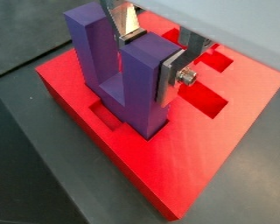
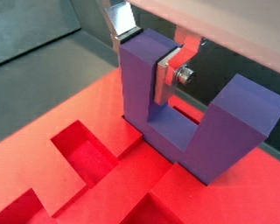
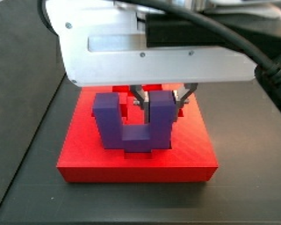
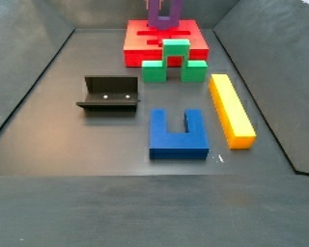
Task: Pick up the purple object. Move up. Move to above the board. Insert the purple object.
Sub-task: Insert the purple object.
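Note:
The purple object [image 1: 95, 61] is a U-shaped block held prongs up. My gripper [image 1: 149, 57] is shut on one of its prongs, a silver finger on each side, as both wrist views show [image 2: 149, 57]. The block's base bar [image 2: 184, 144] is down at the surface of the board [image 1: 213, 166], over a brighter red recessed cut-out [image 1: 206, 101]. I cannot tell whether it is seated. In a side view the gripper [image 3: 162, 98] hangs over the red board [image 3: 96, 163] with the purple object [image 3: 108, 119] at its middle. In the other side view the object [image 4: 164, 12] is at the far end.
A green stepped block [image 4: 174, 60] stands right in front of the board [image 4: 138, 39]. The black fixture [image 4: 109, 94] is at the left, a blue U-shaped block [image 4: 180, 133] nearer the front, and a long yellow bar [image 4: 230, 108] at the right. Grey walls enclose the floor.

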